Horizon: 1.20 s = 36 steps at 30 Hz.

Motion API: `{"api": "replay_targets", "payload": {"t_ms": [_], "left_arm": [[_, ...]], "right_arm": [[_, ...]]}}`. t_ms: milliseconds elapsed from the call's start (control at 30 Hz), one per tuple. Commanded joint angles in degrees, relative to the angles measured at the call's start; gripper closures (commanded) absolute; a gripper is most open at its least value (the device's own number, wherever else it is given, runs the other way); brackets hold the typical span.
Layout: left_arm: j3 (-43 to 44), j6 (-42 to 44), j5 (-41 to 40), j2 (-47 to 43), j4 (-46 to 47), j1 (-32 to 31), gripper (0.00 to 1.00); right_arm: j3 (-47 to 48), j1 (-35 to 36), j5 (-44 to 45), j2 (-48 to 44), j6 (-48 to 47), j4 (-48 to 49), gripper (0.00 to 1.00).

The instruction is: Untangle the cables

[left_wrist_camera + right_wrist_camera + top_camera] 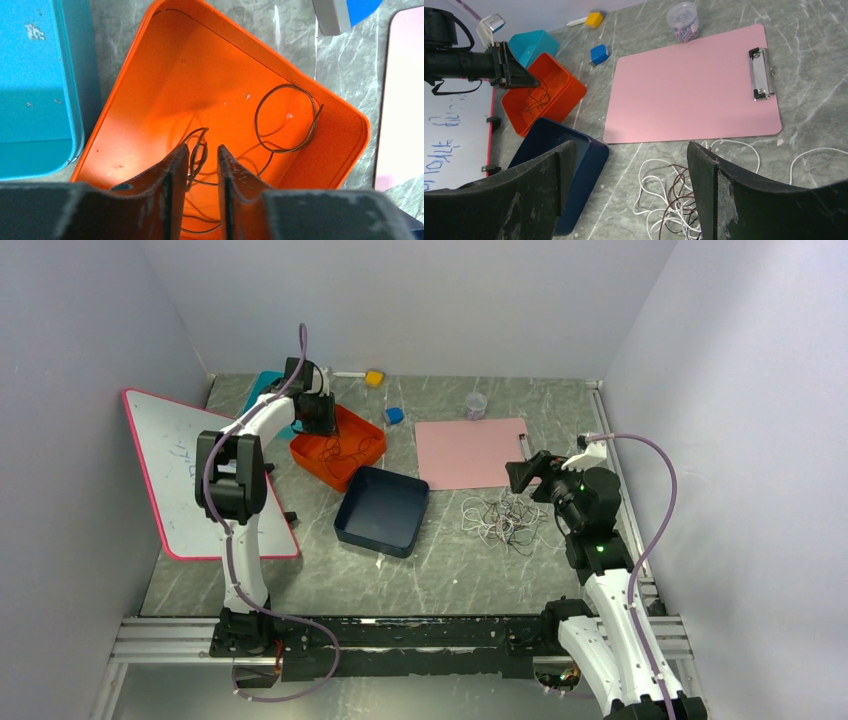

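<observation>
A tangle of white and dark brown cables lies on the table just in front of the pink clipboard. My right gripper hovers over its right side, jaws wide open with nothing between them; in the right wrist view the tangle sits below the gripper. My left gripper reaches into the orange tray, jaws a narrow gap apart. A dark cable lies looped on the tray floor, and one small loop of it stands in that gap, close to the left finger.
A navy tray sits between the orange tray and the tangle. Behind are a pink clipboard, a teal box, a small blue item, a yellow one and a clear cup. A whiteboard leans at left.
</observation>
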Motion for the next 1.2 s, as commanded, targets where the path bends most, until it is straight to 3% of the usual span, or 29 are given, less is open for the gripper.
{"api": "replay_targets", "payload": {"t_ms": [0,100,200,433,567,933,1167], "left_arm": [[1.92,1.08,-1.44,-2.93,-0.67,-0.23,0.61],[1.7,1.32,-2.33,-5.82,-0.01,-0.5,0.45],[1.92,3.22,-8.92,-8.7,-0.74,-2.96,0.35],[-5.53,2.22,-13.05,-18.32,1.69,-7.75,0.29],[-10.99,-0.27,-12.15,-24.08,4.09,-10.64,0.3],[-23.82,-12.28,-10.44,-34.24,10.25,-19.39,0.32],[-23.15,-11.84,-8.39,-33.03,11.99,-22.72,0.33]], "right_arm": [[-0.63,-0.43,-0.25,-0.38,-0.14,0.56,0.16],[-0.48,-0.36,0.98,-0.22,0.15,0.04,0.16],[-0.12,-0.38,4.23,0.5,1.22,-1.45,0.17],[2.22,-0.35,22.04,4.74,8.39,-10.27,0.18],[4.35,-0.43,26.48,10.23,10.65,-14.94,0.18],[6.05,-0.42,16.62,26.43,8.84,-17.28,0.2],[5.48,-0.41,6.16,32.75,7.64,-13.73,0.35]]}}
